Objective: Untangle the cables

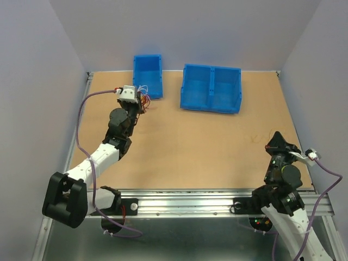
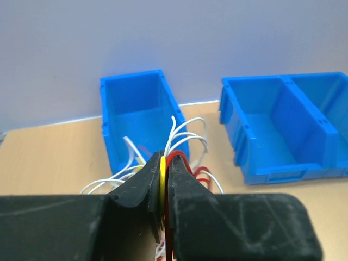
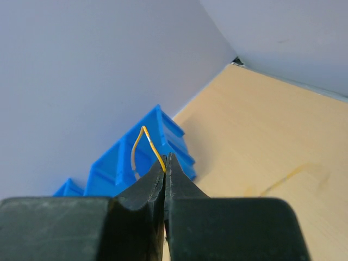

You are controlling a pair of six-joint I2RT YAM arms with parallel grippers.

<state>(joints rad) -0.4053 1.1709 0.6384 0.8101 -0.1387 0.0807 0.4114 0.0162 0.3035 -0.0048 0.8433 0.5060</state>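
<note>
The cables (image 2: 185, 142) are a clump of thin white, red and yellow wires. My left gripper (image 2: 165, 163) is shut on them, a yellow and a red wire pinched between the jaws. It holds the clump at the front of the small blue bin (image 2: 136, 117). From above, the clump (image 1: 143, 93) hangs at my left gripper (image 1: 140, 103) by the small blue bin (image 1: 148, 73). My right gripper (image 3: 165, 166) is shut on one single yellow wire (image 3: 142, 145) that loops up from the tips. From above, my right gripper (image 1: 275, 140) is at the table's right side.
A wide blue bin with two compartments (image 1: 211, 87) stands at the back middle of the wooden table (image 1: 206, 147); it also shows in the left wrist view (image 2: 288, 125). Grey walls enclose the table on three sides. An aluminium rail (image 1: 217, 204) runs along the near edge.
</note>
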